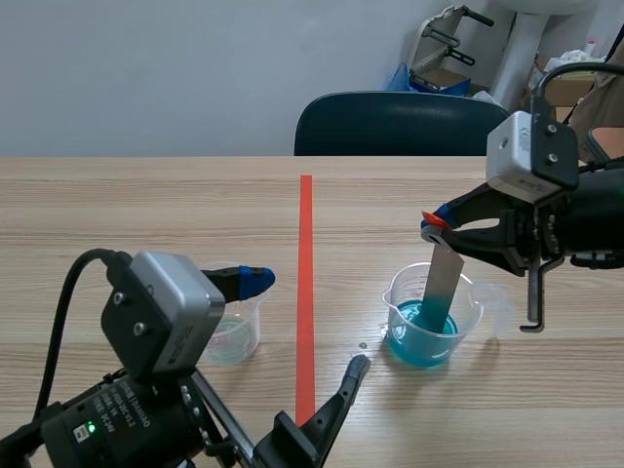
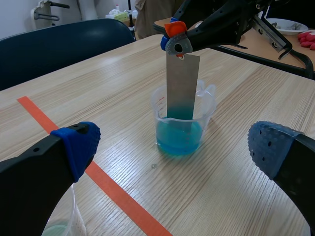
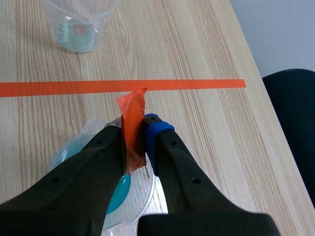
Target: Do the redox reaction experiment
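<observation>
My left end effector (image 1: 307, 323): fingers spread wide, holding nothing, with a small cup (image 1: 244, 336) of pale green liquid beside it on the surface (image 1: 146, 214). Across the tape line, a cup of blue liquid (image 1: 468, 304): metal strip (image 1: 444, 283) standing in it, lower end submerged, top clamped in my right end effector (image 1: 434, 226). Beyond, a dark chair (image 1: 390, 122).

a matt grey metal strip (image 2: 182, 86) in a clear plastic beaker (image 2: 182, 125) on wood-grain table (image 2: 236, 196).

Left arm (image 1: 122, 414) print unreadable, beaker (image 2: 160, 112) scale marks illegible
</observation>
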